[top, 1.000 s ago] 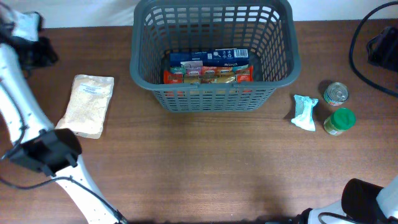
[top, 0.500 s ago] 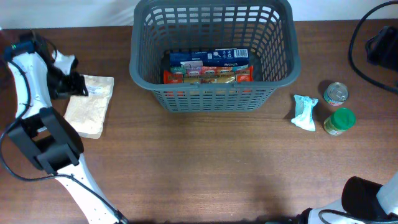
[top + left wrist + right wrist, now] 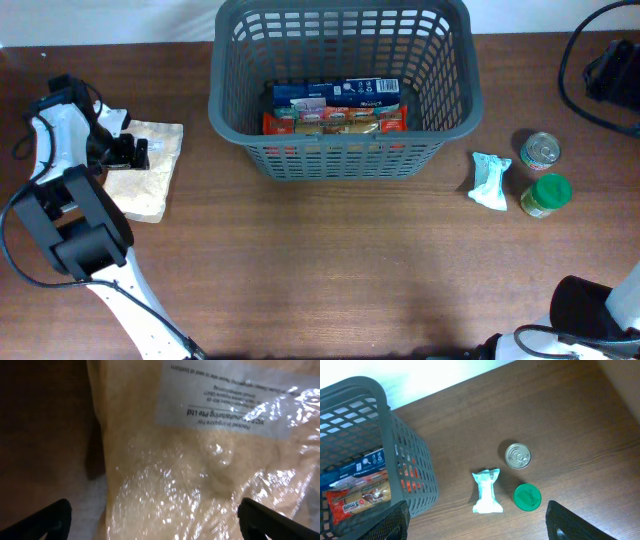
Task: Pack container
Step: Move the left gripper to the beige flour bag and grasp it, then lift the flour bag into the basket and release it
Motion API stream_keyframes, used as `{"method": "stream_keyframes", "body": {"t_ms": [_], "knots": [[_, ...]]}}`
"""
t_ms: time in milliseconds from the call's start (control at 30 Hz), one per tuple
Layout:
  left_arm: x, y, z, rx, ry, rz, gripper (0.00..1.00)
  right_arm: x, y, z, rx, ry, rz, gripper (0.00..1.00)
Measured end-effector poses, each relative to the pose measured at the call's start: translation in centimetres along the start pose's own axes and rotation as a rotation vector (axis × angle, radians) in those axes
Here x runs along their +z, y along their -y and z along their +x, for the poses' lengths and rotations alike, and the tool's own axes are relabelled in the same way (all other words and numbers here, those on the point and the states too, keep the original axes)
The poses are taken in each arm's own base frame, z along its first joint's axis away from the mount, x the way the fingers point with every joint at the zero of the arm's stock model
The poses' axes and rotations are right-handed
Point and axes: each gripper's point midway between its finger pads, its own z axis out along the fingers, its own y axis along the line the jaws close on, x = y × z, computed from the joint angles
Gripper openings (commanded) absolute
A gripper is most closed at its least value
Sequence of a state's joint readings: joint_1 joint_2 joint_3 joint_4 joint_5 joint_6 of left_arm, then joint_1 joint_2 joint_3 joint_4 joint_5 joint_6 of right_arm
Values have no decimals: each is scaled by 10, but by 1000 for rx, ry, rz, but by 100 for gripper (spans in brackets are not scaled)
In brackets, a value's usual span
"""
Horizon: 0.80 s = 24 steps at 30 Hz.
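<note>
The container (image 3: 340, 150), a dark grey slotted basket, stands at the back middle of the table with a blue box and red packets inside. Its corner also shows in the right wrist view (image 3: 410, 465). A clear bag of pale grains (image 3: 150, 180) lies flat at the left. My left gripper (image 3: 136, 153) hovers just over the bag's upper part, open. In the left wrist view the bag (image 3: 210, 460) fills the middle and right of the frame and the left gripper (image 3: 155, 522) has its fingers spread wide above it. My right gripper (image 3: 480, 525) is open, high above the table, holding nothing.
To the right of the basket lie a teal packet (image 3: 490, 181), a tin can (image 3: 540, 150) and a green-lidded jar (image 3: 546, 195). Black cables (image 3: 590, 70) run along the far right edge. The left arm's base (image 3: 75, 230) stands near the front left.
The left arm has swung in from the far left edge to above the bag, and its jaws have gone from nearly shut to wide open. The right arm has not moved.
</note>
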<state>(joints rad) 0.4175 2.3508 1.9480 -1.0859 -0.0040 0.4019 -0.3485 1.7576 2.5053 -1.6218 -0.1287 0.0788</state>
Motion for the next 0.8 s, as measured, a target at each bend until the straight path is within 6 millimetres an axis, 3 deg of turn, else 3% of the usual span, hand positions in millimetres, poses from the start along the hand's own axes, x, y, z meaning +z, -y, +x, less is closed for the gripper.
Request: {"method": "stream_keyframes", "body": {"t_ms": [200, 300, 367, 467, 533, 800], "knots": [[9, 15, 2, 37, 7, 68, 97, 0, 0, 0, 0, 0, 0, 81], [11, 22, 4, 58, -3, 90, 89, 0, 0, 0, 0, 0, 0, 81], [12, 24, 4, 66, -11, 94, 66, 0, 0, 0, 0, 0, 0, 81], [15, 24, 5, 70, -21, 110, 19, 0, 0, 0, 0, -1, 0, 81], [16, 25, 5, 66, -23, 126, 2, 0, 0, 0, 0, -1, 0, 81], [16, 33, 3, 66, -15, 181, 2, 0, 0, 0, 1, -1, 0, 81]]}}
